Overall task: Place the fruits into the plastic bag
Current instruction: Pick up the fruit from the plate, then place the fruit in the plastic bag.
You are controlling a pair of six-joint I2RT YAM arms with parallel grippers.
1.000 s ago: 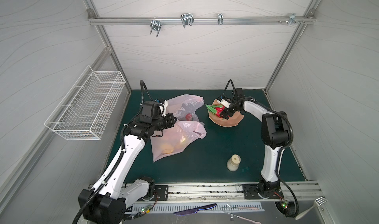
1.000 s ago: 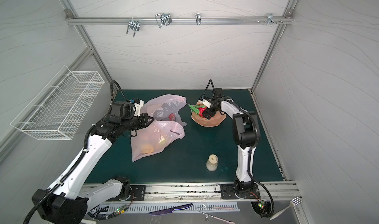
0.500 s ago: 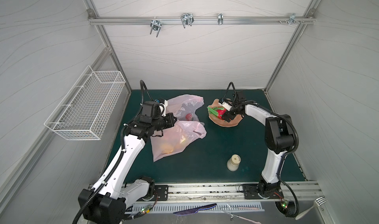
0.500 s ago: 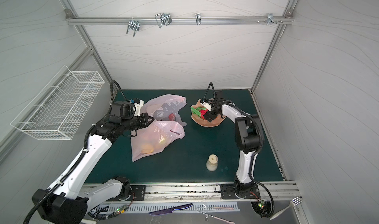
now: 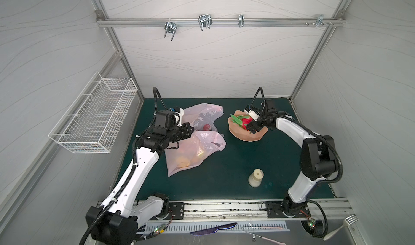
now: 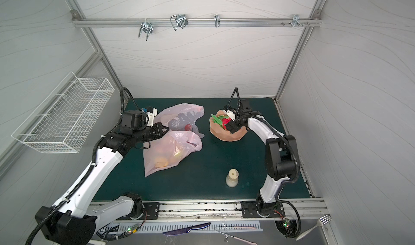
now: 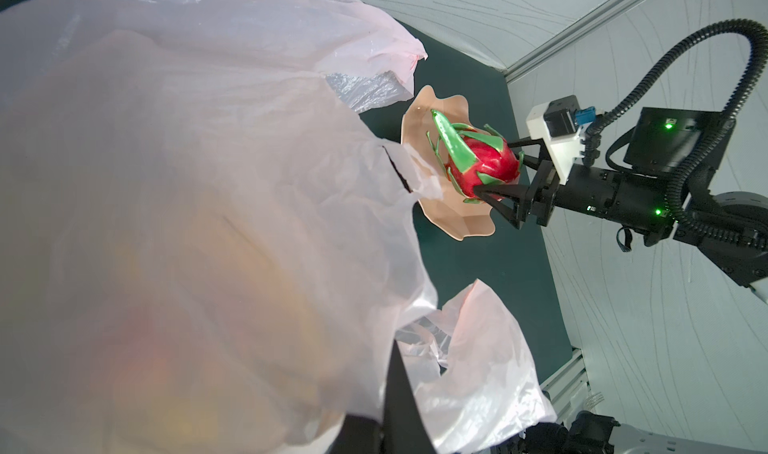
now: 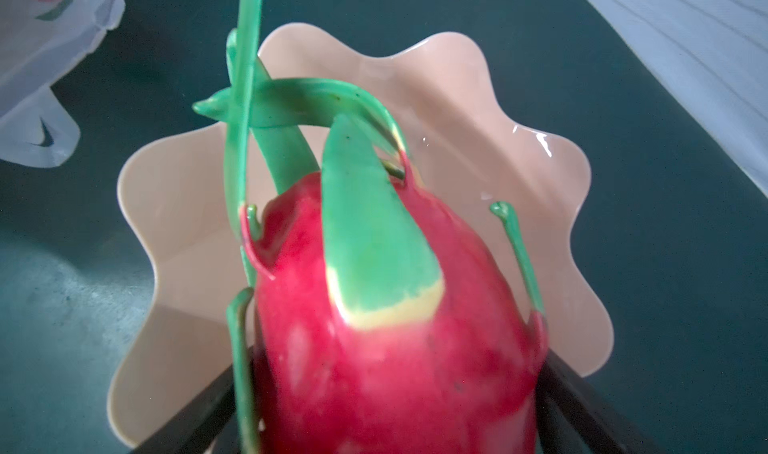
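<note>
The plastic bag [image 5: 197,151] [image 6: 170,149] [image 7: 208,181] lies crumpled on the green mat. Through its film I see yellow and orange fruits [image 5: 186,160] and a red one [image 5: 206,127]. My left gripper [image 5: 190,129] [image 6: 166,129] [image 7: 392,348] is shut on the bag's edge and holds the mouth up. The red dragon fruit [image 5: 246,121] [image 6: 225,121] [image 7: 486,165] [image 8: 395,327] with green leaves is over the peach plate [image 5: 247,137] [image 8: 498,140]. My right gripper [image 5: 248,125] [image 7: 492,167] [image 8: 392,389] is shut on it, one finger against each side.
A cream bottle [image 5: 256,177] stands on the mat near the front. A white wire basket [image 5: 98,118] hangs on the left wall. A knife [image 5: 213,228] and a fork [image 5: 341,227] lie beyond the front rail.
The right arm's elbow has swung outward and its gripper has shifted slightly over the plate with the dragon fruit between its fingers. The left arm and the bag have stayed put.
</note>
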